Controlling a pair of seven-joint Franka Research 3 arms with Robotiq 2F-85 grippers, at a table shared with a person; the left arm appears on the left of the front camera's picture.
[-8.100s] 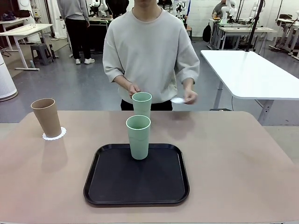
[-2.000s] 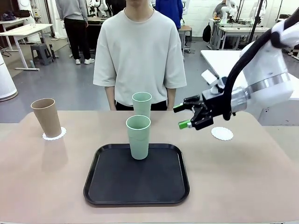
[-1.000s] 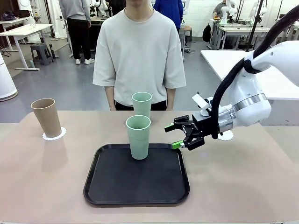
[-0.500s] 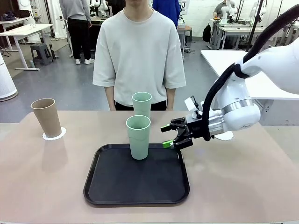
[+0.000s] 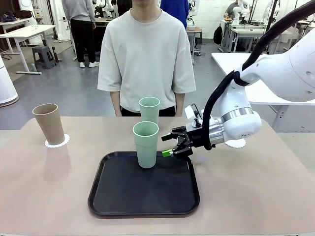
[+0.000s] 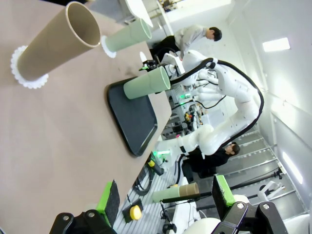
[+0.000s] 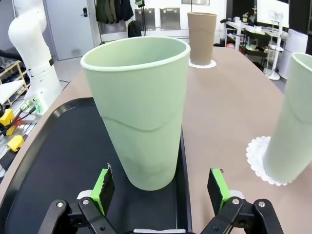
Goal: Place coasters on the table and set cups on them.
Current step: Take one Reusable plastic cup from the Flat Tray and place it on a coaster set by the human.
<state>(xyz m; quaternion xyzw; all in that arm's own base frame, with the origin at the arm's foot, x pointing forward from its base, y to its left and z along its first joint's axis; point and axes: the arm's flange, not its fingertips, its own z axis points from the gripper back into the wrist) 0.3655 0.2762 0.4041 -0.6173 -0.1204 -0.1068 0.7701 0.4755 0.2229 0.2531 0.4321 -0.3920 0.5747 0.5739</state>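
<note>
Beige table (image 5: 256,182) in a busy lab: right gripper (image 5: 169,145) spread wide and empty, just short of the near mint cup (image 5: 145,144).

The green pads stand level with the lower half of that cup, which sits upright on the black tray (image 5: 143,196) directly ahead, not yet between the jaws. Beyond it the second mint cup (image 5: 149,110) stands on a doily; off to the far side the tan cup (image 5: 49,123) rests on another coaster (image 5: 57,142). Behind the wrist a bare coaster (image 5: 237,143) waits. The tumbler looks light, rigid and smooth-walled, tapering downward, so a mid-height squeeze seems safest against slipping. The left gripper (image 6: 165,200) hangs open, holding nothing.
</note>
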